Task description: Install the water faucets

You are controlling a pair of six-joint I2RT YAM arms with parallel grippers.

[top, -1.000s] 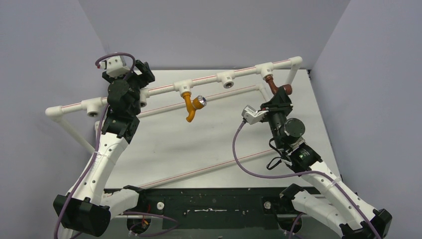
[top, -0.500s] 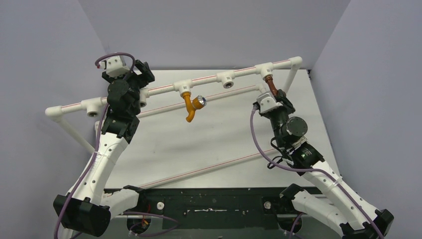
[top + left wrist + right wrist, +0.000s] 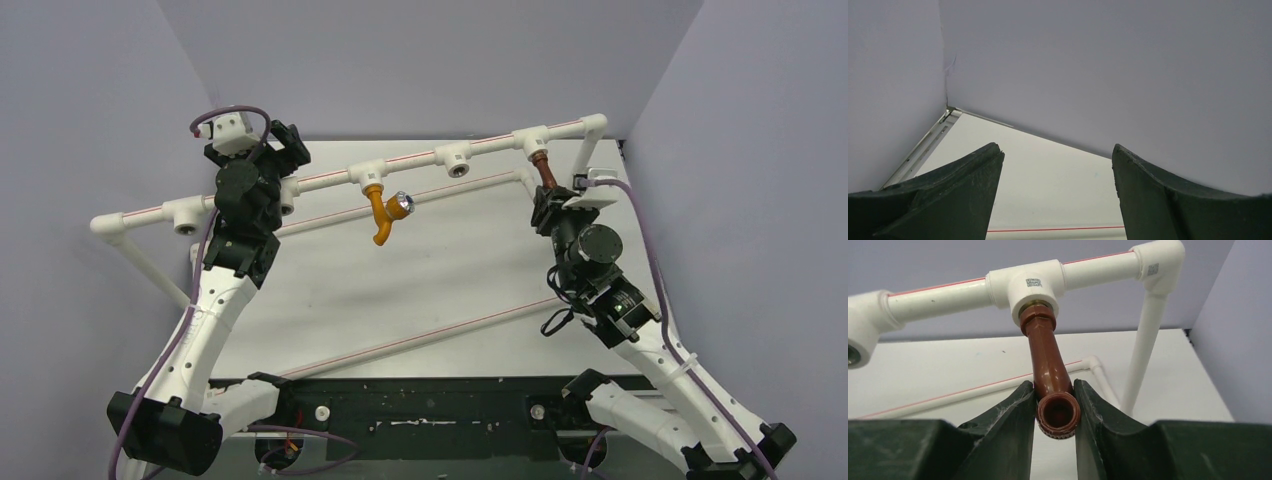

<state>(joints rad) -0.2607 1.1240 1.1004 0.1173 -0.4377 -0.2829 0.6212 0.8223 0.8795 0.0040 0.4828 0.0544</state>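
1. Red-brown faucet: at 1 o'clock on the table. Its threaded end sits in a T-socket of the white pipe rail, and its spout reaches toward 6 o'clock.
2. Right gripper: fingers pressed against either side of that faucet's round spout mouth, grasping it.
3. Orange-yellow faucet: at 12 o'clock, hanging from a second T-socket on the rail. Its silver knob is on its 3 o'clock side.
4. Left gripper: at 10 o'clock, beside the rail. Its fingers are spread apart with nothing between them.
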